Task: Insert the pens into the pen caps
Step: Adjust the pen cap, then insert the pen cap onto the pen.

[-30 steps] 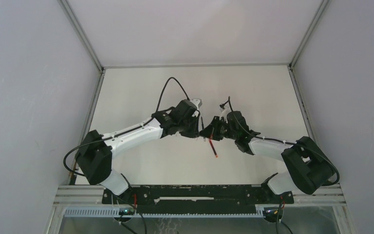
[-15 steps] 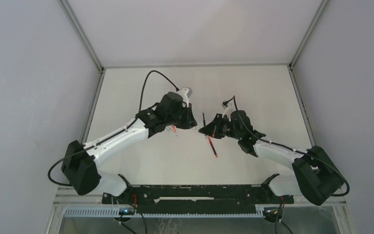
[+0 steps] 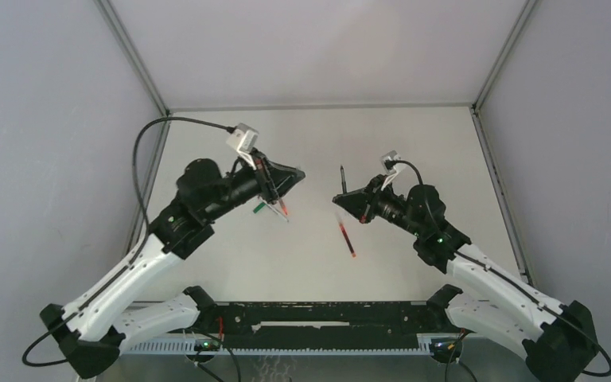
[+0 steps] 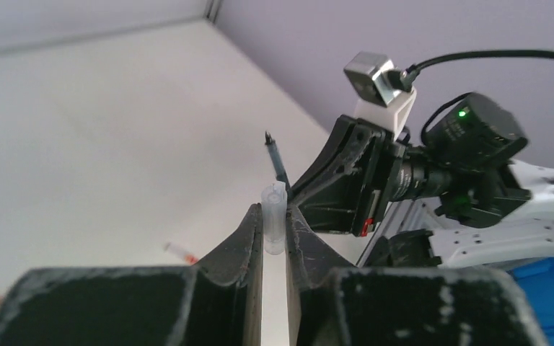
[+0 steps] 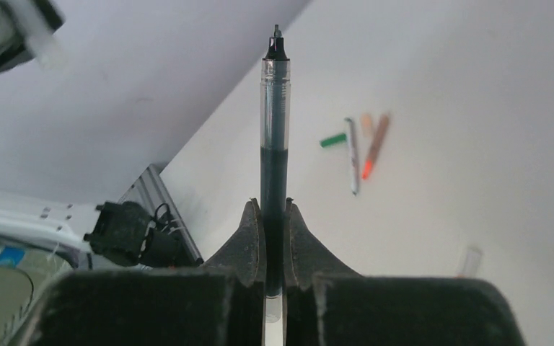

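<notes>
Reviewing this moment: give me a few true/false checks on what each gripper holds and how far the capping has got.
1. The right gripper is shut on a black pen. True.
2. The left gripper is empty. False: it pinches a clear cap.
3. The black pen's tip is inside the clear cap. False: the two are apart, and the tip is bare.
4. A red pen lies on the table between the arms. True.

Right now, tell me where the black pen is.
The black pen is clamped in the right gripper, right of centre in the top view, beyond the loose red pen.
</notes>
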You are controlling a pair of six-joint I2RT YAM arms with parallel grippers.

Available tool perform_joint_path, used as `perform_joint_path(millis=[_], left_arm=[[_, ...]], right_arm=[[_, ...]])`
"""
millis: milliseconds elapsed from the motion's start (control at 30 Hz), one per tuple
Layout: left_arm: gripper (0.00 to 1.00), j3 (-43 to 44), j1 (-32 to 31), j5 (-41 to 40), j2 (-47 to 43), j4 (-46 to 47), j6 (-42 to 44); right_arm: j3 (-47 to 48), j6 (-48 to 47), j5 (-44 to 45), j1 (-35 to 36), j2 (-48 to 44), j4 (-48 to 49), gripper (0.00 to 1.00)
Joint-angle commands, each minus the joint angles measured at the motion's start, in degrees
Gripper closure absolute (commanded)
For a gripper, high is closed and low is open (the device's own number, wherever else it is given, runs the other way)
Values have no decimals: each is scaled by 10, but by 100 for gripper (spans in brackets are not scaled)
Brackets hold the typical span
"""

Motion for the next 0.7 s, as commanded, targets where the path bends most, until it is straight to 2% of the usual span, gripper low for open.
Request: perform_joint_path(millis=[0, 133, 367, 667], left_arm=[[100, 4, 3, 44, -61, 79, 39], [100, 20, 3, 74, -95, 110, 39], [100, 57, 4, 91, -114, 129, 28], [100, 60, 3, 79, -136, 156, -8]], right_arm=[[54, -102, -11, 56, -46, 17, 100], [100, -142, -4, 124, -49, 32, 100], [186, -163, -26, 191, -3, 43, 100], [200, -222, -29, 235, 16, 17, 100]])
